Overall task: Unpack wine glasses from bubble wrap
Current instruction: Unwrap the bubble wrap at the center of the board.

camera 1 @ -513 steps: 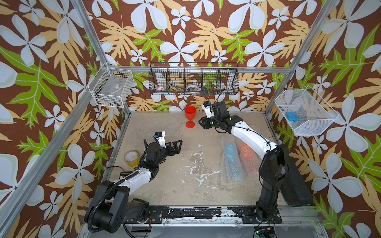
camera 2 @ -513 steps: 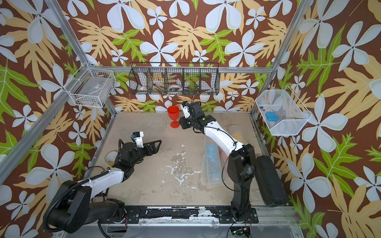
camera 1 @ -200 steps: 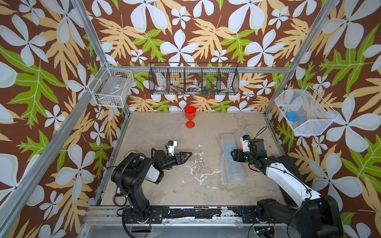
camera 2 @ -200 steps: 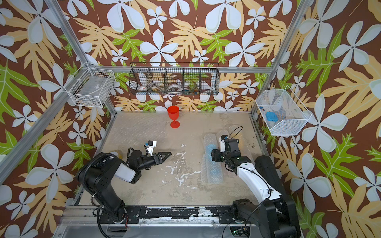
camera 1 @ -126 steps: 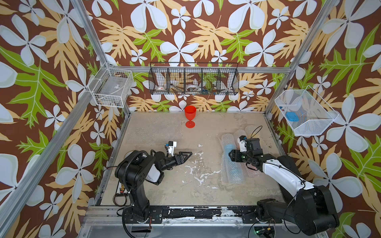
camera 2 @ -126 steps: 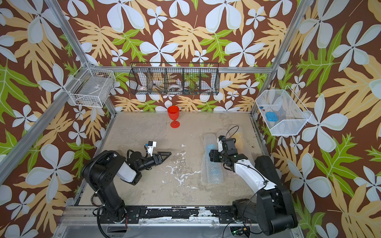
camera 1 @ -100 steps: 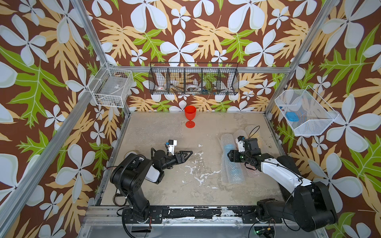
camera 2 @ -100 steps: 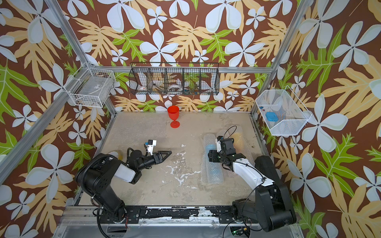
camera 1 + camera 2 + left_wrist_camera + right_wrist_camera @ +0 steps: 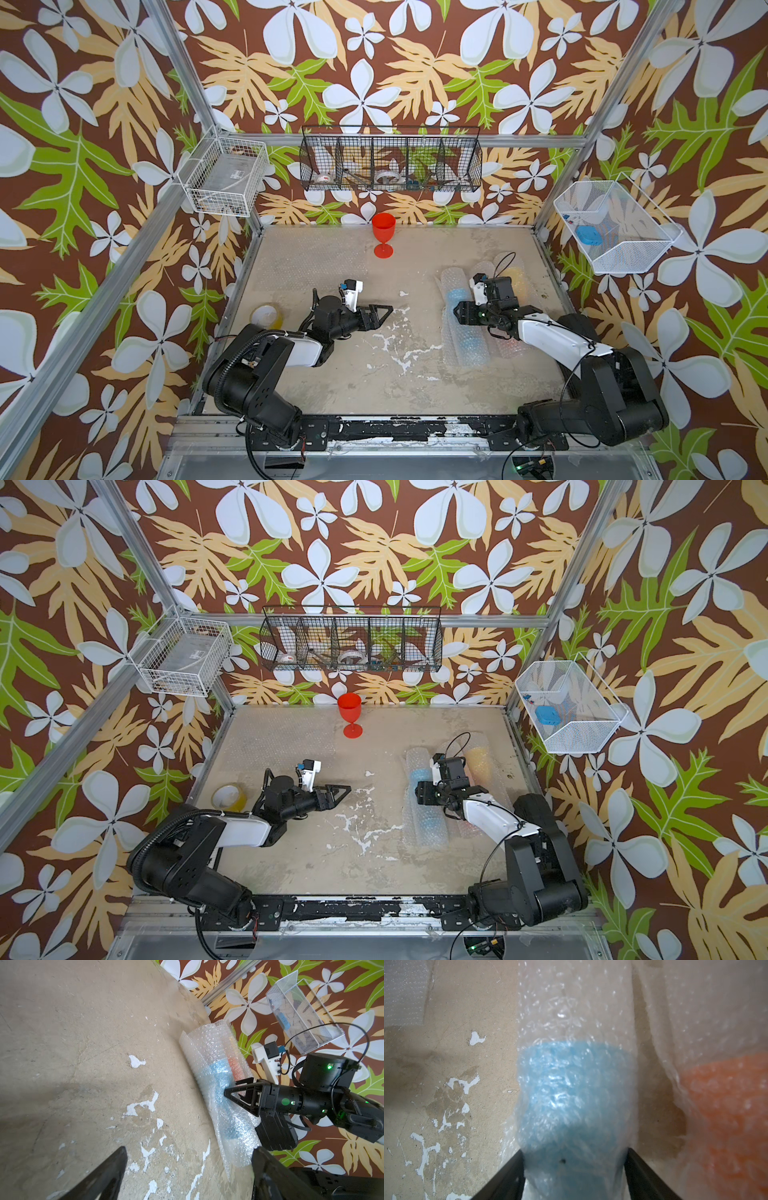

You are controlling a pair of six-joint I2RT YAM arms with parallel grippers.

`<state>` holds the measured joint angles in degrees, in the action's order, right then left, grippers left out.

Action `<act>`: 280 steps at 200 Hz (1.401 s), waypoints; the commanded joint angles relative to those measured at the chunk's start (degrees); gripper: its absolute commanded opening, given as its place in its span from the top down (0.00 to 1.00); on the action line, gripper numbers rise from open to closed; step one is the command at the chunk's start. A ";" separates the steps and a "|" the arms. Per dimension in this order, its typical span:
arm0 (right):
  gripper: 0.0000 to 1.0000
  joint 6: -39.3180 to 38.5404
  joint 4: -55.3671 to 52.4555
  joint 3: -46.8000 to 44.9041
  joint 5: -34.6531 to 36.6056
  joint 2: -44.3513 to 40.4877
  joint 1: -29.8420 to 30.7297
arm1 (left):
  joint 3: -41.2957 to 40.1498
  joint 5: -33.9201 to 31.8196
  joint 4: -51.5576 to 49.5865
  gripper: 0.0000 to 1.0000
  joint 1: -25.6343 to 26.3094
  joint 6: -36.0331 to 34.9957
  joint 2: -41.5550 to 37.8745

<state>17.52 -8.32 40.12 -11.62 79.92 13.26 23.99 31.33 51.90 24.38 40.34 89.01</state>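
Withdrawn from the red glass (image 9: 382,232) at 12 o'clock, the right hand (image 9: 575,1150) straddles the blue-glass roll (image 9: 465,349) at 3 o'clock — jaws wide, unclamped. It is likely soft, light, slippery; pinch a loose edge.

Behind the left jaws, off to their outer side, we see a yellowish tape roll (image 9: 268,318) lying flat near the edge of the tabletop (image 9: 415,386). Between the two pairs of jaws, just ahead of the left pair, white chipped patches (image 9: 392,345) mark the beige surface. Far beyond both pairs, a black wire rack (image 9: 390,160) hangs on the floral wall (image 9: 361,95). A white wire basket (image 9: 224,176) hangs high past the left jaws' outer side. A white mesh bin (image 9: 623,253), holding something blue (image 9: 588,237), hangs past the right jaws' outer side.
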 commanded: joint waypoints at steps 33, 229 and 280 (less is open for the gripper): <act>0.33 0.27 0.81 -0.36 -3.55 0.73 0.45 | 2.95 -1.21 -5.71 0.08 2.99 -3.03 -0.68; 0.33 6.03 7.04 -4.25 -16.45 -2.39 0.54 | 21.68 -7.83 -12.82 0.26 15.69 -3.70 14.69; 0.33 5.93 6.82 -4.24 -16.78 -2.73 0.54 | 26.55 -14.57 -21.93 0.30 17.75 -7.96 16.77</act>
<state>23.77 -1.80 35.29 -27.27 77.25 13.80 49.91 21.15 34.72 42.09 35.33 105.19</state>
